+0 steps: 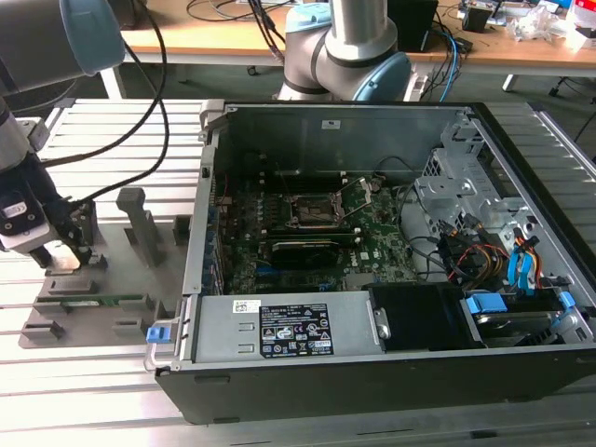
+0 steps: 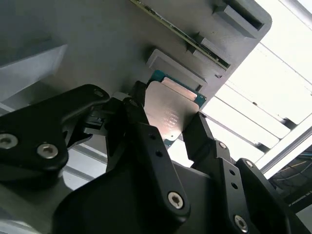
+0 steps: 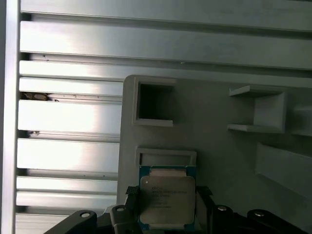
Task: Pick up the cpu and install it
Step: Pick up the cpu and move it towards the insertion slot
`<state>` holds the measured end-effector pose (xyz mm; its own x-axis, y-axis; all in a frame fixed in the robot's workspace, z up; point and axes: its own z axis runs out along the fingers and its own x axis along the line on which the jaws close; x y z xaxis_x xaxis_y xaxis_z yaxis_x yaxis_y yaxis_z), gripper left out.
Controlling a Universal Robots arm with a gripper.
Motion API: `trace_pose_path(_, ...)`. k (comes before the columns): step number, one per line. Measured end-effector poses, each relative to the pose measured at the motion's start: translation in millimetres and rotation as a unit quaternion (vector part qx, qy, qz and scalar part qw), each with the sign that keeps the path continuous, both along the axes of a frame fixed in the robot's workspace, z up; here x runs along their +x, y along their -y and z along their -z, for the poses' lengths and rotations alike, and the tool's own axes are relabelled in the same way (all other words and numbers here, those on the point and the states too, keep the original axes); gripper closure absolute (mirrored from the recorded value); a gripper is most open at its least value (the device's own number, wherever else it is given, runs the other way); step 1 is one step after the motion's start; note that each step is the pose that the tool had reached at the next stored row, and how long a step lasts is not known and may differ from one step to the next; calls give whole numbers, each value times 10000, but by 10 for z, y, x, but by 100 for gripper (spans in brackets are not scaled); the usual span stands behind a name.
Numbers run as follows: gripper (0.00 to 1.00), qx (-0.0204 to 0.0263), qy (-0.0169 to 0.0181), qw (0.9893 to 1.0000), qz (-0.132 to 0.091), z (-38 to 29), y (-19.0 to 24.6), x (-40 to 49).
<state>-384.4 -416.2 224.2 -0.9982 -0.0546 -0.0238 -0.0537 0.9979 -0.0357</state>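
— Item one, the hand?
— My gripper (image 1: 51, 250) (image 2: 170, 123) (image 3: 167, 196), set low at the end of the grey fixture plate (image 1: 116, 279) (image 3: 224, 146) toward the exterior view's left. My fingers (image 2: 144, 129) are closed in against two opposite sides of the cpu (image 2: 171, 105) (image 3: 167, 191), gripping it.

— Item two, the chip?
— The cpu sits silvery top up with a thin green rim, near the plate's edge where it meets the slatted table (image 3: 68, 117). It is just beside a raised rectangular frame (image 3: 165, 157). My fingers cover its flanks and its underside is hidden. I cannot tell whether it rests on the plate or is clear of it.

— Item three, other stock on the plate?
— One long green memory stick (image 1: 98, 301) lies along the plate's near edge in the exterior view. In the second wrist view it is seen edge-on, and its far end is cut off.

— Item four?
— An open computer case (image 1: 372, 368) holds the black socket (image 1: 315, 212) on its board, well apart from the cpu. The socket's inside is hard to make out.
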Motion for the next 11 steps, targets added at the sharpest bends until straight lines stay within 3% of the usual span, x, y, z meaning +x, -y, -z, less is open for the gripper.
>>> trace_pose_path(2, 45, 0, 0, 10000, 0, -64, 0, 0)
trace_pose_path(11, 45, 0, 0, 10000, 0, -241, 0, 0)
